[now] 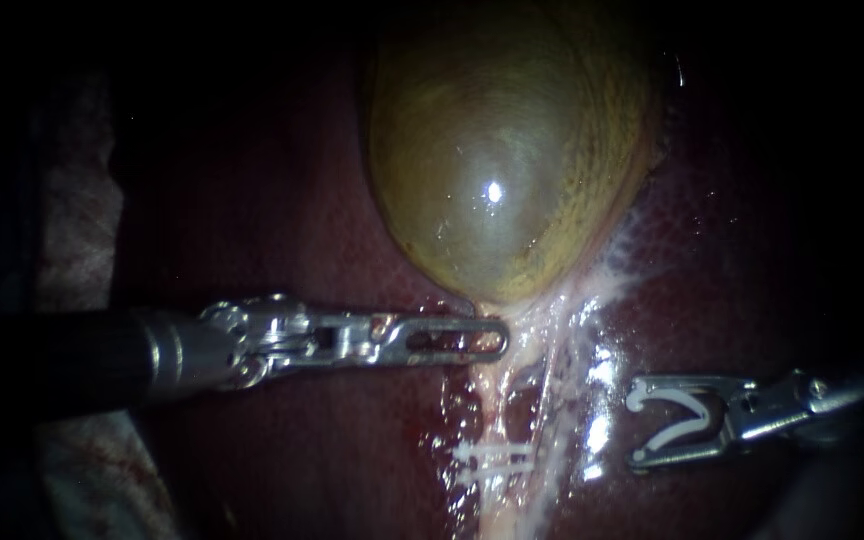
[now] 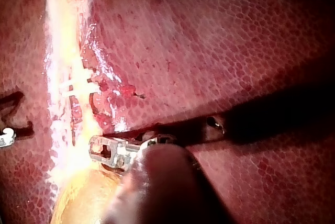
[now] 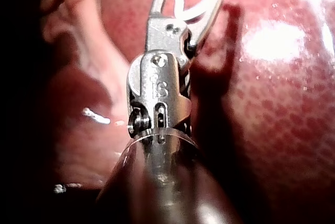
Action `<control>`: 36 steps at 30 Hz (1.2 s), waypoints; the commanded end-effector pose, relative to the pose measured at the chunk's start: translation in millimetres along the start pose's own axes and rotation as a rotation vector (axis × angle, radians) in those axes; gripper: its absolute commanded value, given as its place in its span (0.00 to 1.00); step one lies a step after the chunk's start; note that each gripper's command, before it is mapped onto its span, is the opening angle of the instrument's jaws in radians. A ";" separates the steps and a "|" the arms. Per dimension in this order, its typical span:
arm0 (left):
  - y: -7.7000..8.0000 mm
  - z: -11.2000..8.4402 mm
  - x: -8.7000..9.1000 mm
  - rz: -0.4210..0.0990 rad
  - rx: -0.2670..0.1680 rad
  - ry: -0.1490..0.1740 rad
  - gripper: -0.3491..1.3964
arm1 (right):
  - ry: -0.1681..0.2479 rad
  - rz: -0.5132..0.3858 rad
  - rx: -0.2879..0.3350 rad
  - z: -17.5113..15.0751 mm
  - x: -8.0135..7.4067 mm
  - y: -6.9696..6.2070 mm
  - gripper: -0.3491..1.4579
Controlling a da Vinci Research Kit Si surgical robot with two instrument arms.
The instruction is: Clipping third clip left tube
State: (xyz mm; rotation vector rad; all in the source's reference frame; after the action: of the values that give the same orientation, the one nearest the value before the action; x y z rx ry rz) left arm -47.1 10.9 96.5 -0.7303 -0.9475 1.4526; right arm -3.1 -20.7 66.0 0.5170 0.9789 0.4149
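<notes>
Nearest, two white clips on tube [image 1: 492,466] sit across the left tube [image 1: 488,405], low on the liver [image 1: 282,220]. Just beside them, toward the liver's R side, the right instrument [image 1: 642,425] is apart from the tube, claw spread wide but grasping a loaded clip [image 1: 702,410]. Farther on, left instrument [image 1: 497,340]: claw clenched, tip touching the neck of the gallbladder [image 1: 492,150], where the tube starts. Gallbladder body bulges beyond

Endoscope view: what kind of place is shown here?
Probably a surgical practice bench, though the surroundings are dark: a gallbladder on a liver, white clips across a tube, and the right instrument holding an open clip near it.
</notes>
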 end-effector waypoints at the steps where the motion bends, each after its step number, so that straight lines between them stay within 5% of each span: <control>1: 0.0 0.0 0.0 0.000 0.000 0.000 0.00 | 0.000 0.000 -0.001 0.0 0.0 0.0 0.49; 21: 0.9 -0.6 -0.2 -0.004 -0.003 -0.005 0.00 | 0.014 0.203 -0.011 2.2 1.0 -0.9 0.49; 36: 2.3 -2.8 -1.2 -0.010 -0.007 -0.013 0.00 | 0.031 0.413 -0.025 5.7 2.0 -0.6 0.51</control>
State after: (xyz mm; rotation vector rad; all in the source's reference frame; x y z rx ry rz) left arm -45.6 10.2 93.0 -0.7199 -0.9652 1.4480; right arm 3.1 -21.4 66.9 0.6971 0.8931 0.8152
